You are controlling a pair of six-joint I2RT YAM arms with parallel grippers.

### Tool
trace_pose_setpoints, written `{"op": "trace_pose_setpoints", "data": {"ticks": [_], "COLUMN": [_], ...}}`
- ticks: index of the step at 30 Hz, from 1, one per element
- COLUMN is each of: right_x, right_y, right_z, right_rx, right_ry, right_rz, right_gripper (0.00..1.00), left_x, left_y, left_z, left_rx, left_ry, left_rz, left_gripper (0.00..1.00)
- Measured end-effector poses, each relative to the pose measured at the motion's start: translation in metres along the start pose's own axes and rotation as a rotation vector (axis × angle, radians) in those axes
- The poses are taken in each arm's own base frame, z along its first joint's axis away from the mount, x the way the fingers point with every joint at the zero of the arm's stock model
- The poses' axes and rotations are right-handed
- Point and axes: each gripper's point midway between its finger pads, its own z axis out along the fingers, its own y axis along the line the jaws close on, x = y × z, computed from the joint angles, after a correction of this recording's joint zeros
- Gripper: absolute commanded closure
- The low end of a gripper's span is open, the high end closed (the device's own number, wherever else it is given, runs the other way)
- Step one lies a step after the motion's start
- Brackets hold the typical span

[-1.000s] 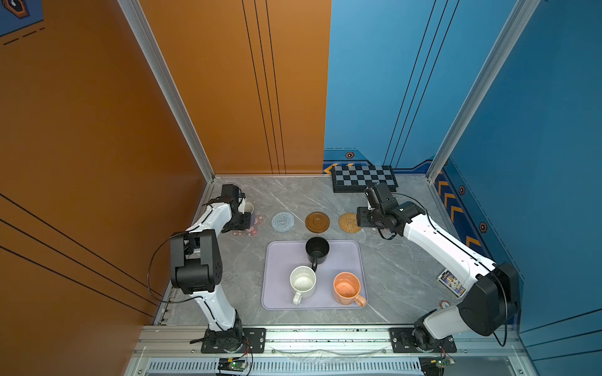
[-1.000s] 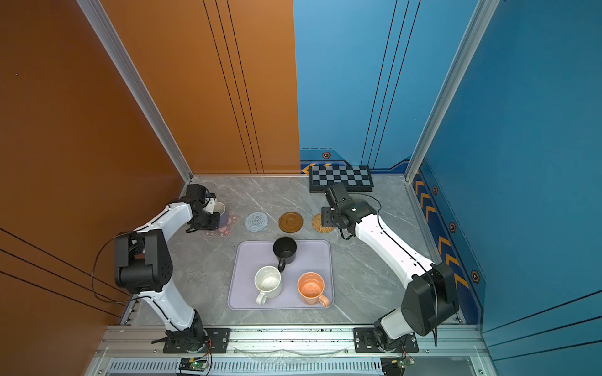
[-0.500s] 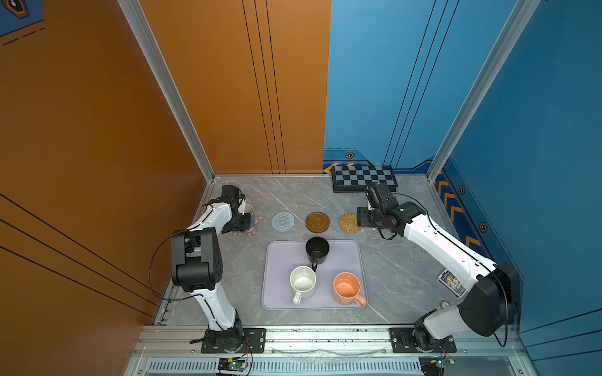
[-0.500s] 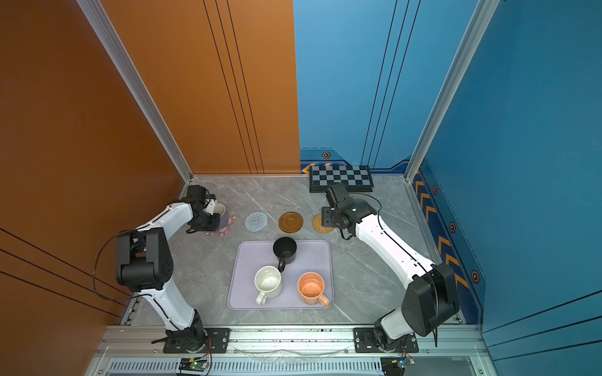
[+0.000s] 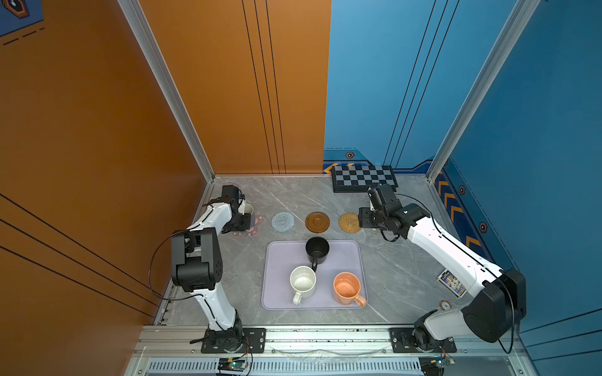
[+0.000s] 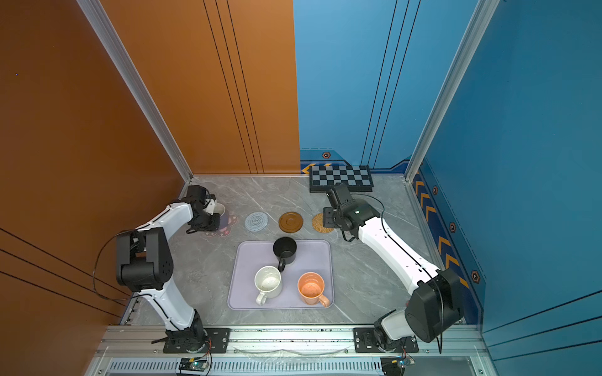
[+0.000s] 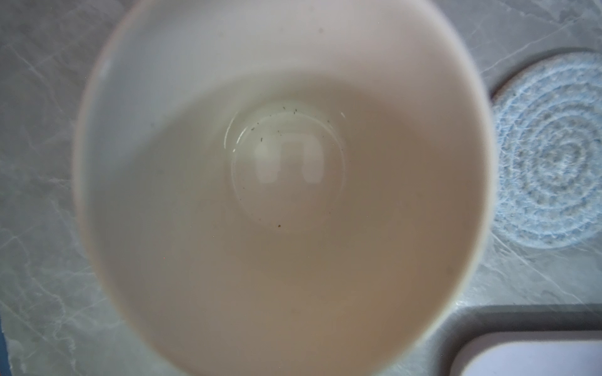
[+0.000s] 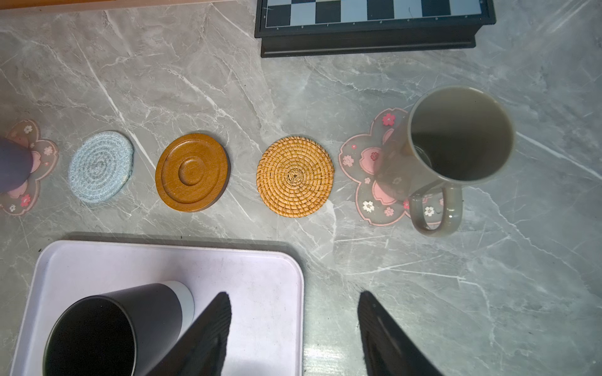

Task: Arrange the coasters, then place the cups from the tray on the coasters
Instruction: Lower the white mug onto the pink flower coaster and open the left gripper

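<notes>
Watching my left hand (image 5: 242, 218) clenched at the lavender cup (image 6: 222, 211) on the pink flower coaster (image 6: 232, 221), ten o'clock of the tray (image 5: 280, 257); the grip itself is hidden. My right hand (image 8: 293, 294) gapes empty, and the grey cup (image 8: 456, 136) stands on the other flower coaster (image 8: 361, 162), two o'clock.

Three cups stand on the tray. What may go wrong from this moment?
1. The handle of the black cup nearly touches the white speckled cup on the tray; lifting either may bump the other.
2. The grey cup stands on its pink flower coaster near the right gripper, whose jaws are open; a careless swing may knock it.
3. The left gripper grips the lavender cup at the other flower coaster; an off-centre release may leave it tilted.
</notes>
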Motion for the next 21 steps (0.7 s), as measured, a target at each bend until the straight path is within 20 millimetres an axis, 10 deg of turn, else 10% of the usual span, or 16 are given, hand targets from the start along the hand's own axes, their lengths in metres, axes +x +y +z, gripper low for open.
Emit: {"op": "trace_pose_setpoints", "data": {"ticks": [21], "right_x": [0.005], "right_y": [0.017], "right_z": [-0.009], "right_rx": [-0.036], "right_ry": [-0.005], "right_rz": [0.002], "right_gripper": [0.34], "left_x": [-0.002], "left_y": [-0.012], "left_z": [-0.003], "left_rx": [0.085], "left_ry": [-0.008], "left_rz": [-0.106], "left_gripper": [0.68]}}
